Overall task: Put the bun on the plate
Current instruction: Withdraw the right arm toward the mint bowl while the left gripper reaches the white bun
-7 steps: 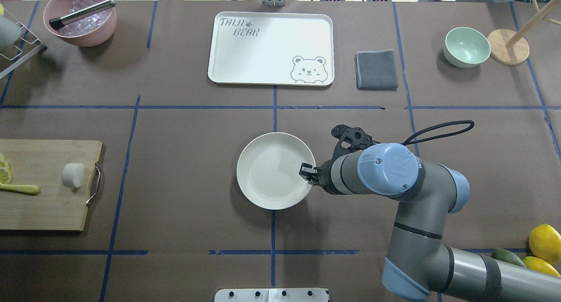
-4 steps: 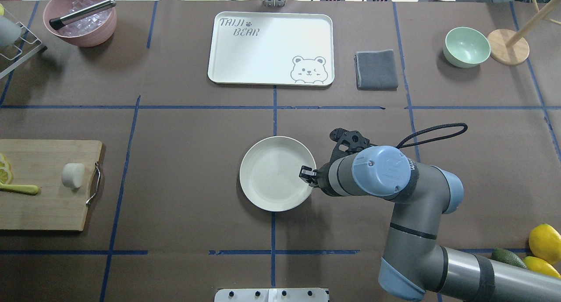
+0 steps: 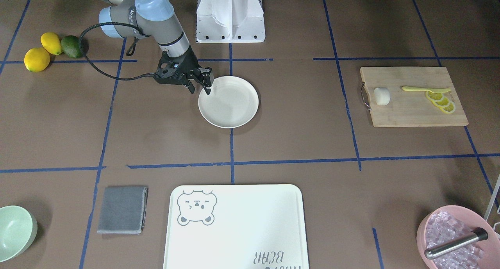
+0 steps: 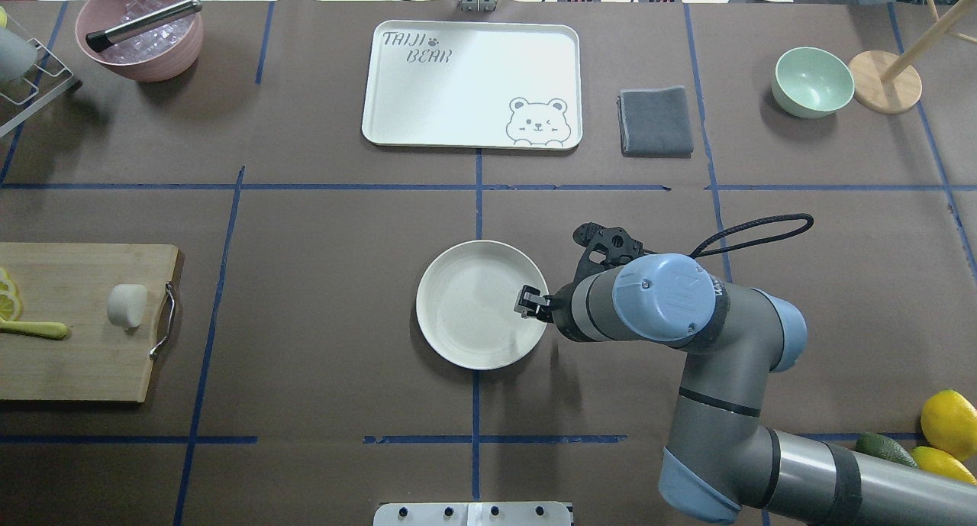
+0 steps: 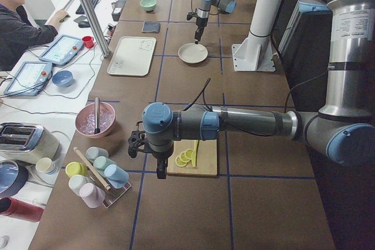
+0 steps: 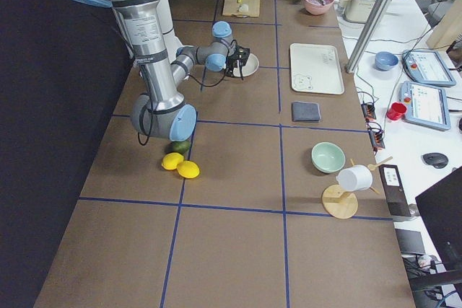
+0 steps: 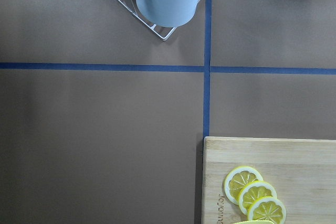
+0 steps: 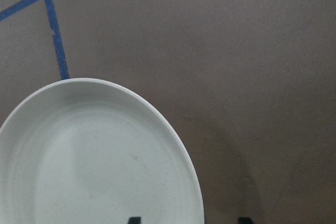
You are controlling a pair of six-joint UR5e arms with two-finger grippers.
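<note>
The bun (image 4: pixel 127 305), a small white roll, lies on the wooden cutting board (image 4: pixel 84 358) at the table's left side, also seen as the bun (image 3: pixel 382 96) in the front view. The cream plate (image 4: pixel 465 312) rests flat at the table's middle. My right gripper (image 4: pixel 532 303) stands at its right rim, open; in the right wrist view the plate (image 8: pixel 105 171) has its rim between the two spread fingertips (image 8: pixel 134 220). My left gripper (image 5: pixel 136 143) hovers beyond the board's outer end, far from the bun; whether it is open or shut I cannot tell.
Lemon slices (image 4: pixel 8 297) and a yellow knife (image 4: pixel 34 329) share the board. A bear tray (image 4: pixel 473 83), grey cloth (image 4: pixel 656 121) and mint bowl (image 4: pixel 813 81) sit at the back, a pink ice bowl (image 4: pixel 141 30) back left, lemons and an avocado (image 4: pixel 946 423) front right.
The plate has sunk a little and now looks smaller, lying on the table. The right gripper opened, and its visible finger shifted slightly inward over the plate.
</note>
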